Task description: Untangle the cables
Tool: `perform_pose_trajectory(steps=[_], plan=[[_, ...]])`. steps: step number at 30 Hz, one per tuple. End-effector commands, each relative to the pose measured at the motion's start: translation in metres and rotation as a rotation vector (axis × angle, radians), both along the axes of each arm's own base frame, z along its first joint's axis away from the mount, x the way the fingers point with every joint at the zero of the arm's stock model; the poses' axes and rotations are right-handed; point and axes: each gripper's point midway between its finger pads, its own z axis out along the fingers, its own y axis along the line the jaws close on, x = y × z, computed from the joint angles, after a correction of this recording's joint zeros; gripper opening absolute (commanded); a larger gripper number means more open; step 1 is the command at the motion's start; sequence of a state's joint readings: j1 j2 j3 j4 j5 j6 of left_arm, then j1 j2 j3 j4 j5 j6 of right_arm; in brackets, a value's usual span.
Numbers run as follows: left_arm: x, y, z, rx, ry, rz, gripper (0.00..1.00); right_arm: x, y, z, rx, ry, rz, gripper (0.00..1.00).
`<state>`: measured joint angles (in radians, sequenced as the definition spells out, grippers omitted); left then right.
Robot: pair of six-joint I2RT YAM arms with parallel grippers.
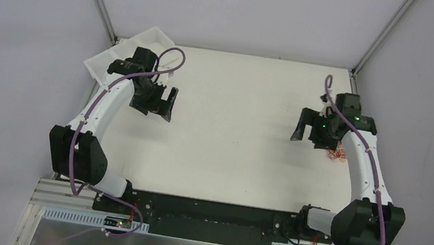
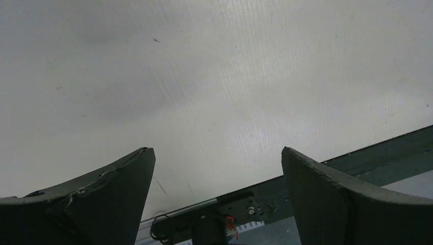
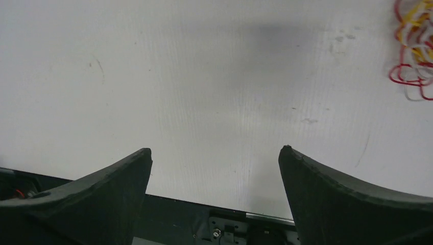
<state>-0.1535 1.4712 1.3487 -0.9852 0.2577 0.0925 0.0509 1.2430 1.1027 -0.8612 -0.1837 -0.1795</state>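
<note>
Small curly cables tangle, table's right.

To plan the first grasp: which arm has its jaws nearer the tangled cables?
The right arm: the red-orange-yellow cable tangle lies beside it; the left arm is across the table.

White table, centre of frame. A small red, orange and yellow tangle of cables lies near its right edge; a white tray sits at its upper-left corner.

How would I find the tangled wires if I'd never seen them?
Start at the white table and go to its right side, by the right arm. Beside that arm lie the cables, a curly clump. Nothing else on the table is red and yellow.
</note>
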Motion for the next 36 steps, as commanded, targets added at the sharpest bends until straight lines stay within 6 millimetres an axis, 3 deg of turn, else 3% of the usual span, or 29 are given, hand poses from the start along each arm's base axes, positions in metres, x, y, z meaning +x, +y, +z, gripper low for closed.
perform_pose_trajectory(steps=[1, 5, 8, 11, 16, 19, 24, 29, 33, 36], plan=[[0.021, 0.017, 0.036, 0.067, -0.149, 0.13, 1.0, 0.004, -0.041, 0.034, 0.132, -0.002, -0.126, 0.99], [0.037, 0.039, 0.053, 0.164, -0.248, 0.234, 1.0, 0.012, -0.114, 0.032, -0.072, 0.021, -0.213, 0.99], [0.044, 0.048, 0.054, 0.209, -0.256, 0.272, 1.0, 0.016, -0.149, 0.021, -0.159, 0.082, -0.249, 0.99], [0.045, 0.046, 0.05, 0.207, -0.244, 0.256, 1.0, 0.021, -0.17, -0.002, -0.189, 0.165, -0.276, 0.99], [0.041, 0.027, 0.055, 0.116, -0.253, 0.149, 1.0, 0.023, -0.178, -0.048, -0.185, 0.288, -0.279, 0.99], [0.043, 0.022, 0.061, 0.087, -0.28, 0.132, 1.0, 0.024, -0.175, -0.068, -0.16, 0.324, -0.272, 0.99], [0.045, 0.015, 0.071, 0.036, -0.338, 0.136, 1.0, 0.033, -0.174, -0.088, -0.166, 0.335, -0.26, 0.82], [0.049, 0.009, 0.087, -0.023, -0.459, 0.138, 1.0, 0.05, -0.17, -0.101, -0.229, 0.342, -0.199, 0.41], [0.05, -0.003, 0.092, -0.086, -0.542, 0.074, 1.0, 0.062, -0.114, -0.08, -0.105, 0.288, -0.078, 0.0], [0.047, -0.017, 0.088, -0.14, -0.516, 0.004, 1.0, 0.054, -0.039, -0.052, 0.023, 0.217, 0.116, 0.0]])
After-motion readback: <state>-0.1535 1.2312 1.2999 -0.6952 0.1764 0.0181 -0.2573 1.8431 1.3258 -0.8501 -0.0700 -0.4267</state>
